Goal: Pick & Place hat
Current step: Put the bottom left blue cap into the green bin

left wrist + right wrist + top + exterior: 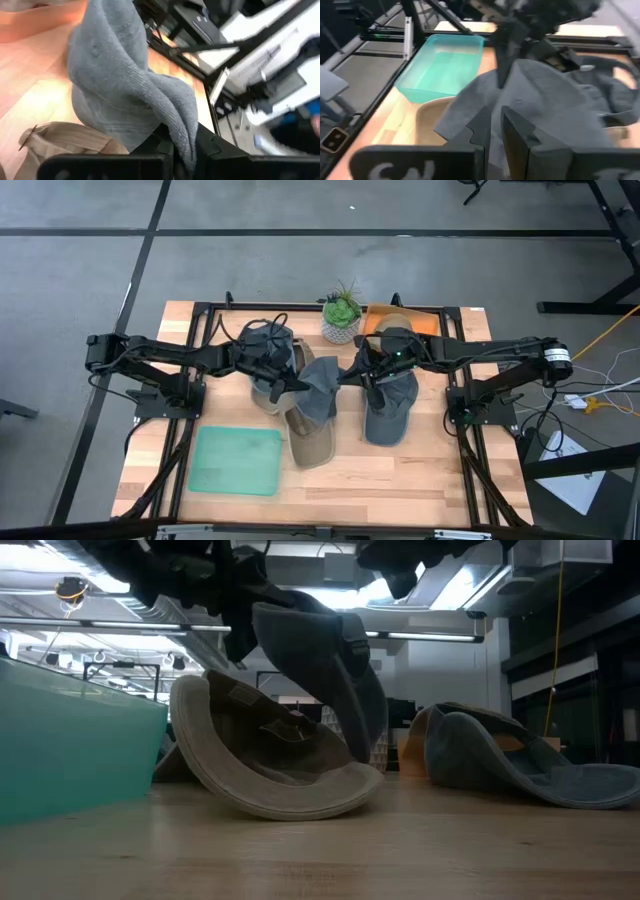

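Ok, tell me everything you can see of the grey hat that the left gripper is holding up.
The grey hat is soft, towel-like grey cloth, crumpled and folded. It hangs lifted off the table, draped downward, its lower part over the tan hat lying brim-up beneath. The left gripper is shut on a fold of its cloth. In the low view a dark strap shows on its side. The right gripper, shut, sits close against it; whether it grips any cloth cannot be told.

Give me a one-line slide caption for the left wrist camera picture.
Left gripper shut on a fold of the grey hat, lifted above the tan hat on the wooden table.
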`<control>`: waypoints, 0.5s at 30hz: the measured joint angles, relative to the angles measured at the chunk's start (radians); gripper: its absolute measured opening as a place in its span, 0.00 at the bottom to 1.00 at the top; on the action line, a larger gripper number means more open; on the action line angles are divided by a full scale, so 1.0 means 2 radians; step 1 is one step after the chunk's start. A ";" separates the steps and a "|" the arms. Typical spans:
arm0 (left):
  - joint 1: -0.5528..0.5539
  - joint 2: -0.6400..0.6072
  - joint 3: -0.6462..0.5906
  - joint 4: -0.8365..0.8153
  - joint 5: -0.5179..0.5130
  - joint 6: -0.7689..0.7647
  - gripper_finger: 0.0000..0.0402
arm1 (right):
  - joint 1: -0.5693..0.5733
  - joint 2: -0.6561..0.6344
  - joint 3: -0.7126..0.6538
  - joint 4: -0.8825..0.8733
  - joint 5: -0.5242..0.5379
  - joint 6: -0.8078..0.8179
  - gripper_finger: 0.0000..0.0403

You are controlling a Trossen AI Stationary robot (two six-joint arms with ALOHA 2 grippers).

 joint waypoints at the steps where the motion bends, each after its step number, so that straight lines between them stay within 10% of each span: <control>1: 0.000 0.000 0.009 -0.019 0.003 0.017 0.05 | 0.000 -0.003 0.000 -0.003 0.005 -0.003 0.11; 15: -0.010 -0.001 0.147 -0.335 -0.131 0.262 0.04 | 0.000 -0.005 0.000 -0.004 0.007 -0.022 0.11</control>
